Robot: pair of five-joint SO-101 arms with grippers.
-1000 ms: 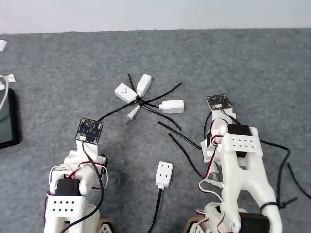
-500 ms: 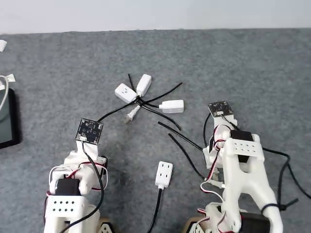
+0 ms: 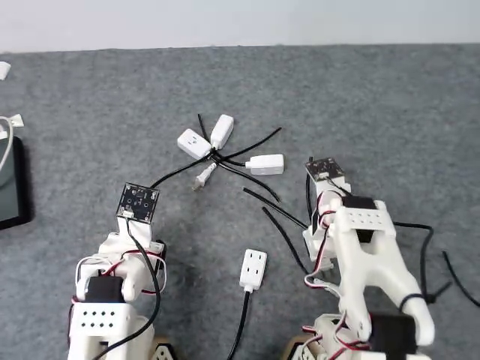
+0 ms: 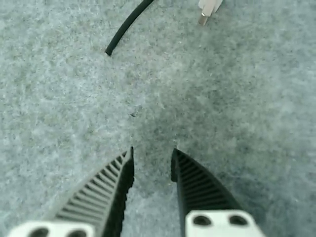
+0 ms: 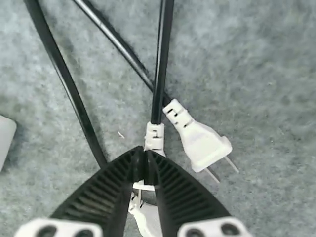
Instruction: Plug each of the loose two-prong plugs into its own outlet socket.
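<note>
The right gripper (image 5: 144, 157) was shut empty over a white two-prong plug (image 5: 154, 134), a second plug (image 5: 201, 142) lying just beside it on the grey carpet (image 5: 266, 59); the left gripper (image 4: 152, 157) hung narrowly parted over the carpet. In the high view, a third plug (image 3: 201, 178) and three outlet sockets (image 3: 266, 163) lay at two o'clock from the left wrist (image 3: 139, 203), a fourth outlet socket (image 3: 253, 268) at seven o'clock from the right wrist (image 3: 325, 169).
</note>
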